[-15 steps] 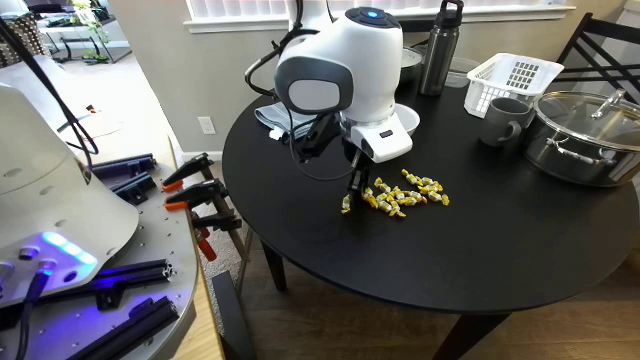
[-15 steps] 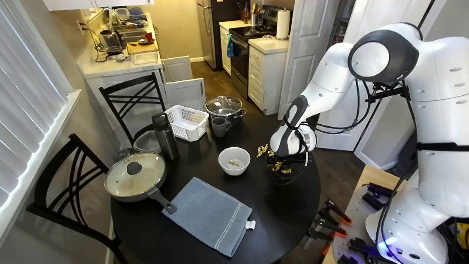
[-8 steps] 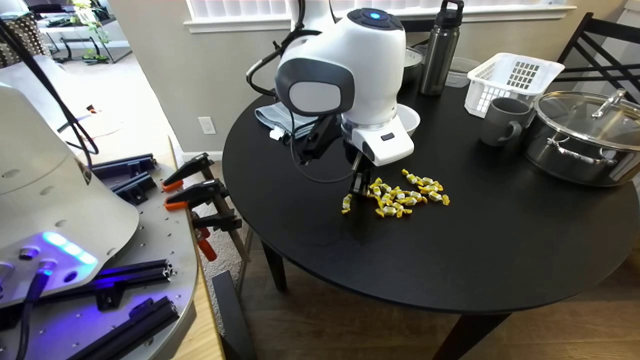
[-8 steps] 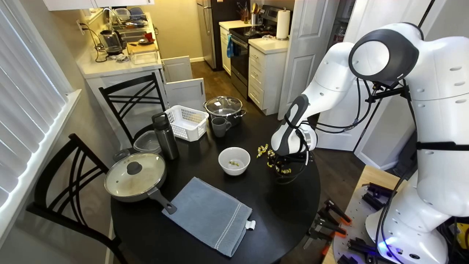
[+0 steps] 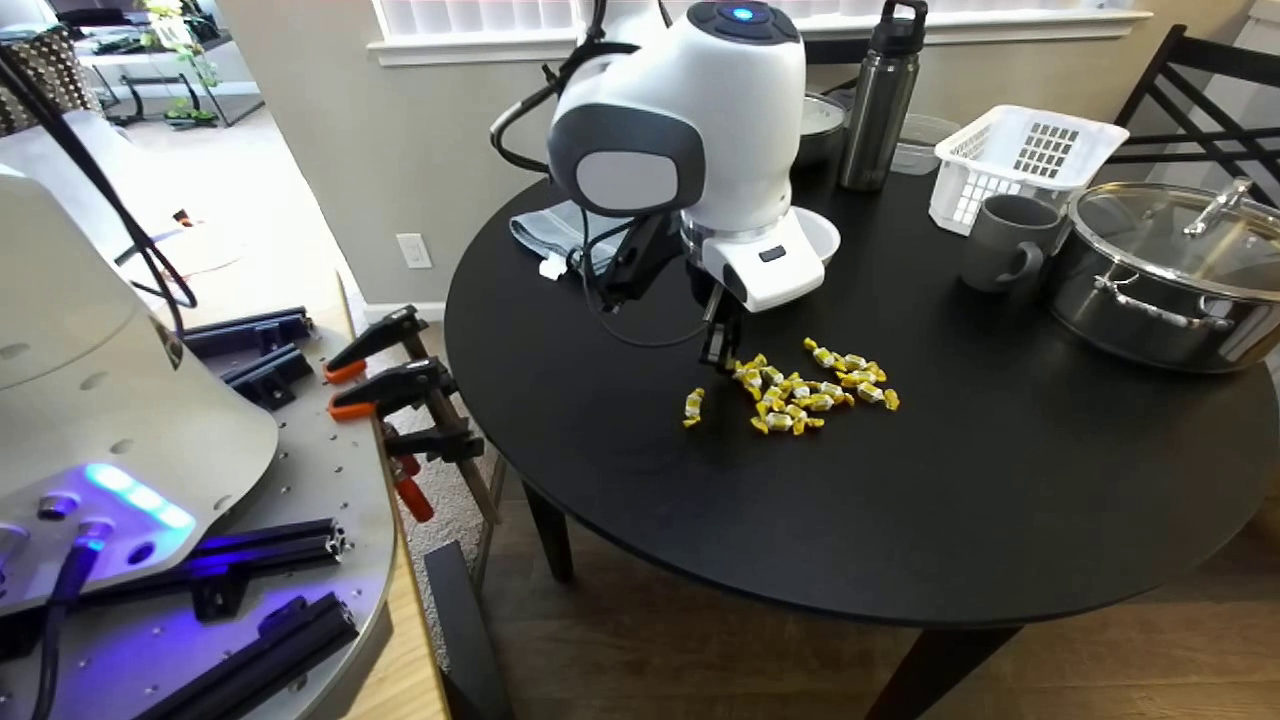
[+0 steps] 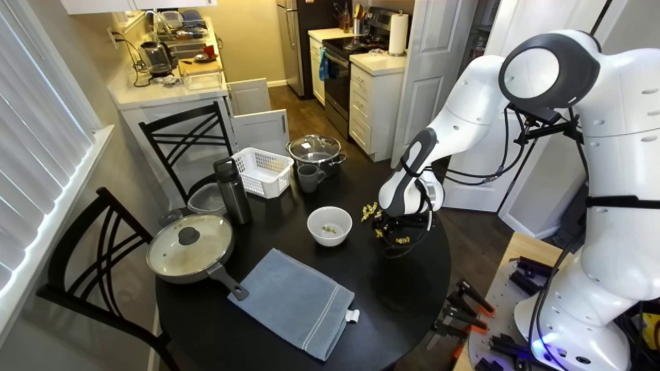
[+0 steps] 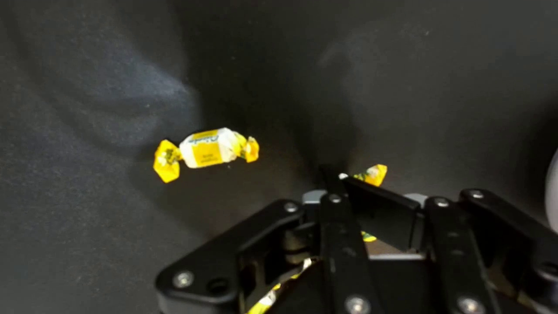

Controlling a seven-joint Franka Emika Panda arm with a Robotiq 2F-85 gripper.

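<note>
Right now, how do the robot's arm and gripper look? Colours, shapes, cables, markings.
The arm is white and rounded, with pale joint caps ringed in dark grey and a black strap. Black cables run along it; blue lights glow at its base. The gripper is black, with slim jointed links and silvery screw heads.

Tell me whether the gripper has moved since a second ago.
Yes: in an exterior view the gripper has shifted upward, away from the lone candy, which has stayed put.
</note>
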